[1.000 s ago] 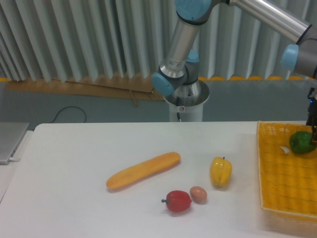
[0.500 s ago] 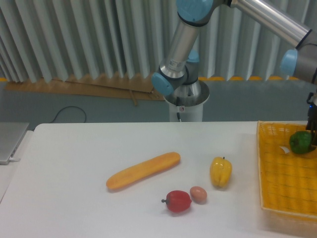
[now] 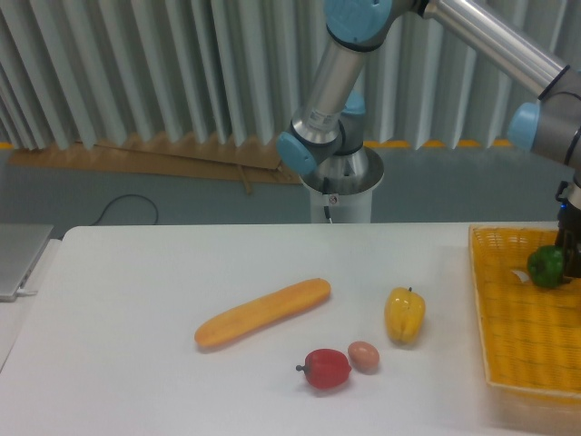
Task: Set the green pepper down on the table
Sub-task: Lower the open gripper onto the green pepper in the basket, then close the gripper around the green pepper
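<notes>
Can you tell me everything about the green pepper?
The green pepper is small, round and lumpy, with shiny dark-green skin. It sits at the far right of the picture, over the back part of the yellow basket. The robot's dark gripper is right against its right side and is open, not holding it, though the picture's edge cuts that off. A small pale bit shows just left of it. Its stem cannot be seen.

Silver metal arm tubes [image 3: 495,36], pale blue joint caps [image 3: 298,153], grey joint housings, white round base pedestal [image 3: 342,195] with small red mark, dark gripper [image 3: 571,238] partly cut by frame edge
</notes>
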